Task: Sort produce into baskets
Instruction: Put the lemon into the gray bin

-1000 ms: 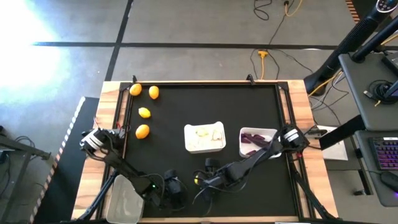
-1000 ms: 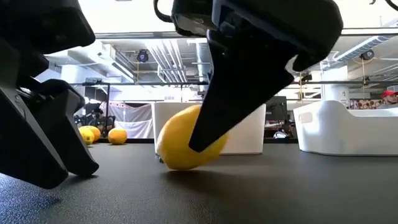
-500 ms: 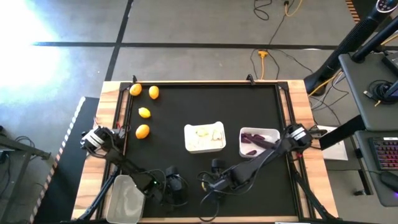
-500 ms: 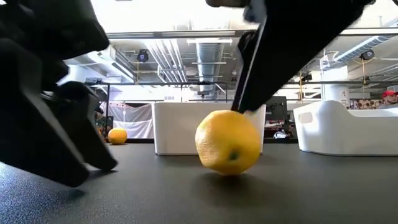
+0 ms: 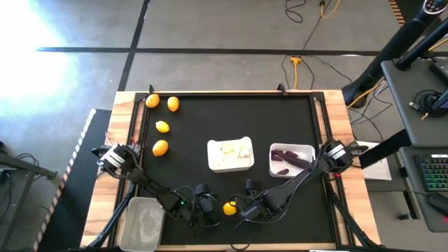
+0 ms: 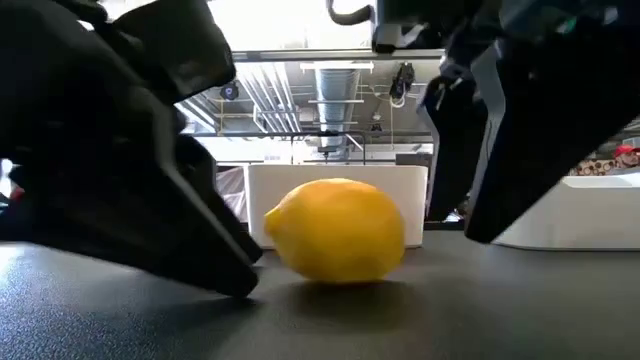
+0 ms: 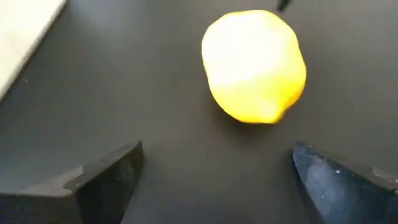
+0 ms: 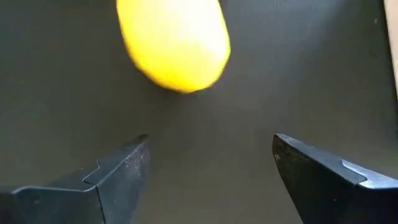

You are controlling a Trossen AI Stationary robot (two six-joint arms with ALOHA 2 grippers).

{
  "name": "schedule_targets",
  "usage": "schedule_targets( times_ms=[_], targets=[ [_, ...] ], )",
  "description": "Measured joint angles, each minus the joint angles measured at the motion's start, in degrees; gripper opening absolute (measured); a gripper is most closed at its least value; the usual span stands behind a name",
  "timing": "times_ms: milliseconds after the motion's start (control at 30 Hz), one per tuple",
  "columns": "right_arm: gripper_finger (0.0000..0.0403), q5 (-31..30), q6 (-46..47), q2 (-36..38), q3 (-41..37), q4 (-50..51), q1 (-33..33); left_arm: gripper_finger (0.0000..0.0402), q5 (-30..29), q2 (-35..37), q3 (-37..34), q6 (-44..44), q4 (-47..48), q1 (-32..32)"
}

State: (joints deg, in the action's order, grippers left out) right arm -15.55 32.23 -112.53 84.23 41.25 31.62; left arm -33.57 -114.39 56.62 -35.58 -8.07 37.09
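A yellow lemon point(image 5: 229, 208) lies on its side on the black mat near the table's near edge, also seen in the low view point(image 6: 335, 243). My left gripper point(image 5: 208, 208) is open just left of it, and the lemon lies ahead of its fingers point(image 7: 255, 65). My right gripper point(image 5: 248, 207) is open just right of it, with the lemon ahead of its fingers too point(image 8: 174, 43). Neither touches it. A white tray point(image 5: 230, 155) holds white bulbs. A second white tray point(image 5: 290, 159) holds purple vegetables. A clear tub point(image 5: 143, 222) stands at the near left.
Several more lemons lie on the mat at the far left point(image 5: 152, 101) point(image 5: 173, 104) point(image 5: 162, 127) point(image 5: 160, 148). Wooden rails point(image 5: 136, 140) edge the mat. Bare mat lies between the trays and the far edge.
My right gripper has drawn back from the lemon toward the table's right and near edge. The lemon has rolled a little to the right on the mat and now lies free. My left gripper has moved right, toward the lemon.
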Motion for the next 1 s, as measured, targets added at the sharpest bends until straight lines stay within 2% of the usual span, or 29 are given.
schedule_targets(
  times_ms=[167,467,767,867,1000],
  targets=[
    [0.0327,-1.02,0.78,-0.08,-1.75,-3.21,0.02,0.0395,-0.1,0.0,0.48,5.85,-3.12,-1.46],
    [0.0327,-9.89,-3.56,-0.11,-2.98,-14.19,-0.02,0.0394,1.59,-2.85,0.48,8.38,-11.46,-3.14],
    [0.0327,-10.2,-3.86,-0.11,-4.88,-18.73,-0.34,0.0391,1.47,-3.1,0.55,8.04,-13.53,-3.82],
    [0.0327,-10.34,-3.96,-0.11,-5.29,-20.15,-0.53,0.0376,1.38,-3.47,0.59,7.92,-14.52,-4.12],
    [0.0327,-11.0,-4.87,-0.11,-5.33,-20.36,-0.63,0.0334,1.29,-4.55,0.9,7.9,-16.2,-4.21]
  ],
)
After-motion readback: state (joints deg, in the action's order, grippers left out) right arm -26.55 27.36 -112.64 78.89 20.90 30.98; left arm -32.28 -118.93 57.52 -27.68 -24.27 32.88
